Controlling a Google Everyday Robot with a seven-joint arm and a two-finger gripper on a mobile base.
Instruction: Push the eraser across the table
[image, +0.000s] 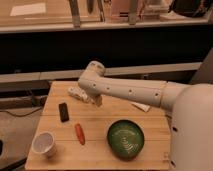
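Arm (130, 92) of the robot: a thick white limb that enters from the right edge of the view and reaches leftward over the rear half of the table, ending in a rounded joint above the rear centre.

Table (100, 120): a light bamboo-coloured top of long planks, seen from the front and slightly above.

Bowl (125, 139): green and round, with ringed markings inside. It stands upright near the front right of the table.

Cup (43, 143): white and upright, at the front left corner.

Bottle (77, 93): clear, lying on its side near the rear edge, partly hidden by the arm's joint.

White block (141, 106): rectangular. It shows just below the arm on the right half of the table and is partly covered by it.

Eraser (64, 111): a small flat black slab lying on the left half of the table, in front of the bottle and behind the cup, its long side running front to back.

Orange stick (80, 133): carrot-like. It lies between the cup and the bowl, just in front of and to the right of the eraser.

Gripper (96, 100): hangs under the rounded joint, just right of the bottle. It is to the right of the eraser and slightly behind it, apart from it and not touching. Whether it is open or closed cannot be told.
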